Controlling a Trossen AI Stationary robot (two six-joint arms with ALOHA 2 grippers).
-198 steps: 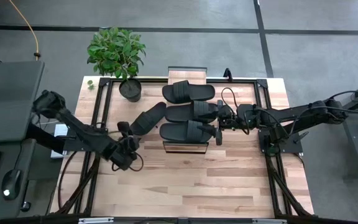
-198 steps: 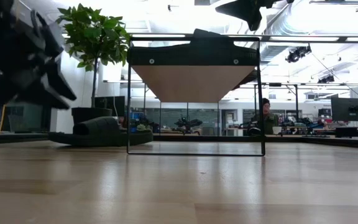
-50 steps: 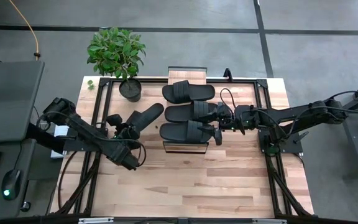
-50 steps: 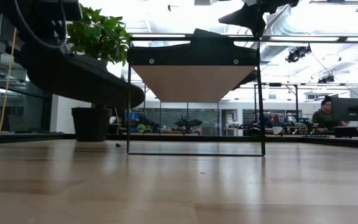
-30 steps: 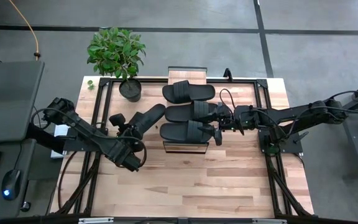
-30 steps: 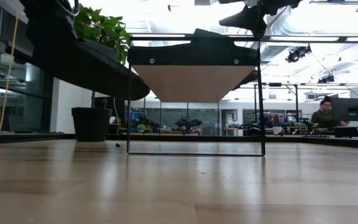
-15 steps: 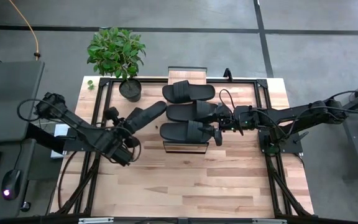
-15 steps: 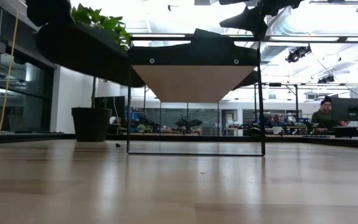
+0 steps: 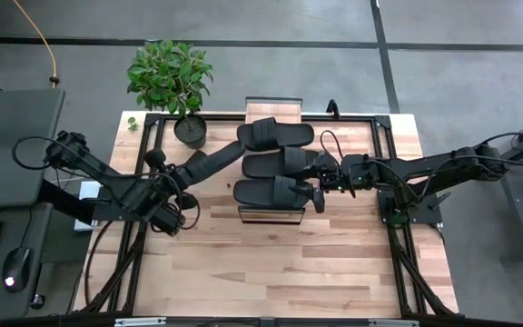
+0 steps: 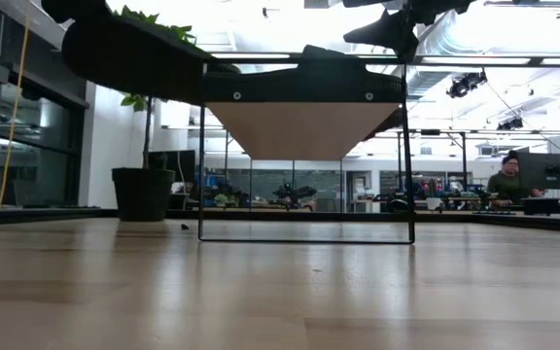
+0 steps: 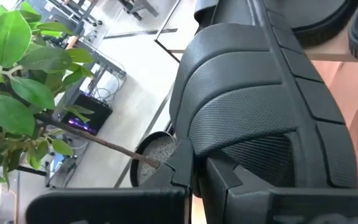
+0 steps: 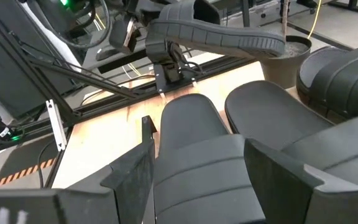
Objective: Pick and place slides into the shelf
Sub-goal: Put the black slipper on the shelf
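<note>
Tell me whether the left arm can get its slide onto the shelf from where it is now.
Probably yes. The left gripper holds the fourth slide in the air, its heel already reaching the shelf edge. But three slides crowd the top, and the right gripper sits at their far side.

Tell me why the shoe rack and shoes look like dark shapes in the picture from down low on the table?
In the low view, bright ceiling lights and windows sit behind the shelf, so it and the lifted slide show as dark outlines. In the high view, light falls evenly, so the slides' ribbed straps show clearly.
</note>
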